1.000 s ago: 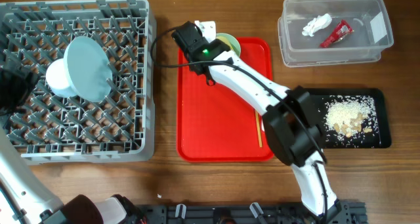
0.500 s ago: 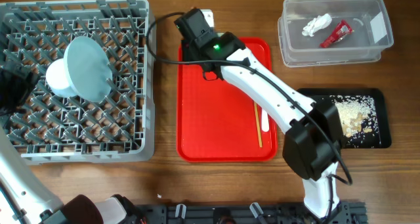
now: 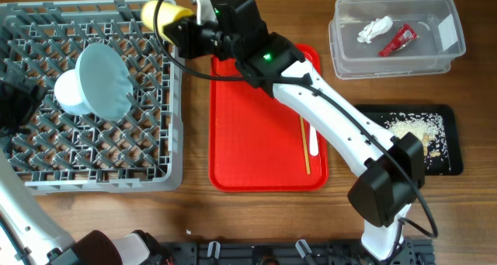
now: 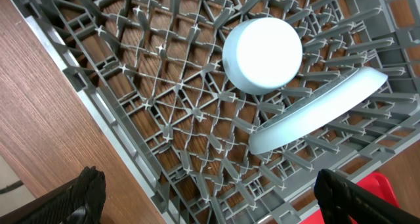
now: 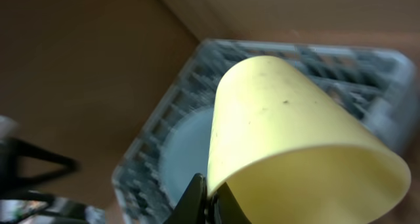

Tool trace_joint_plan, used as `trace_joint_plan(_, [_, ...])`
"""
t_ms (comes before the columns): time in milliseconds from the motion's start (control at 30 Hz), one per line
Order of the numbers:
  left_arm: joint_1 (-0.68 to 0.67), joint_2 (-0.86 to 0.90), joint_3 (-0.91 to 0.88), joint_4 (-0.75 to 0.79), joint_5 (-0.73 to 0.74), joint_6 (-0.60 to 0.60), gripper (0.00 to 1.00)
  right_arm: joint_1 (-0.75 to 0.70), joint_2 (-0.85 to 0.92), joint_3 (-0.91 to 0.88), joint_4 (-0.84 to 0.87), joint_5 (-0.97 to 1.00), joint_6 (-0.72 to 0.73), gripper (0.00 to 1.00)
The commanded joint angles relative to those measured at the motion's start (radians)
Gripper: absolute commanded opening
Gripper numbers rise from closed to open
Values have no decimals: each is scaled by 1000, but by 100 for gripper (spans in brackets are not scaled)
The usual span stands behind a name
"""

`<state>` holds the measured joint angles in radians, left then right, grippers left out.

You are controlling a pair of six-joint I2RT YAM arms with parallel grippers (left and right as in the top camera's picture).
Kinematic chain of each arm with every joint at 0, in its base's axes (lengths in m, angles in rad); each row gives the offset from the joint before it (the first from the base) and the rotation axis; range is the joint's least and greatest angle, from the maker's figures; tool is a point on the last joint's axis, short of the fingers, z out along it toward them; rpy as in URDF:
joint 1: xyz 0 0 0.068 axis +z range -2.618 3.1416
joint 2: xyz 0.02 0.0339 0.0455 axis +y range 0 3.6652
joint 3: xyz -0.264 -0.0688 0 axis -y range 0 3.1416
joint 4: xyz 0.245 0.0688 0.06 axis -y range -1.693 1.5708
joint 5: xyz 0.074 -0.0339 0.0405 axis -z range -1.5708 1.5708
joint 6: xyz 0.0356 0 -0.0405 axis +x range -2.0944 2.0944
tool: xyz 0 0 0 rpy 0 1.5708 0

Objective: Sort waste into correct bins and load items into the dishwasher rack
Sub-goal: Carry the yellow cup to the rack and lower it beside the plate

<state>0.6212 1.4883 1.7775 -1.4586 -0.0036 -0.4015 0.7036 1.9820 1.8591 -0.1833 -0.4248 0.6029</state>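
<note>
My right gripper is shut on the rim of the yellow cup, holding it on its side above the far right corner of the grey dishwasher rack. In the right wrist view the cup fills much of the frame's right half, its rim pinched between the fingers. A pale-blue plate leans on edge in the rack beside an upturned small bowl. My left gripper hangs open over the rack's near left edge, holding nothing. Chopsticks and a white fork lie on the red tray.
At the back right a clear tub holds a white tissue and a red wrapper. Right of the red tray, a black tray carries rice scraps. The right arm stretches diagonally above the red tray.
The right arm has lifted the yellow cup from the back of the red tray and carried it left, over the rack's far right corner. The left arm has not moved.
</note>
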Motion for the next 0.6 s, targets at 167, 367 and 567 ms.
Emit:
trace_joint_plan(167, [5,-7,3,-6,-17,4,100,18,203,14,413,-256,331,4])
trace_joint_plan(367, [5,-7,3,-18,-17,4,100,26,318,14,538,-230,494,4])
trace_joint_plan(567, [5,-7,3,-20,-17,4,100,47,417,14,613,-230,628,4])
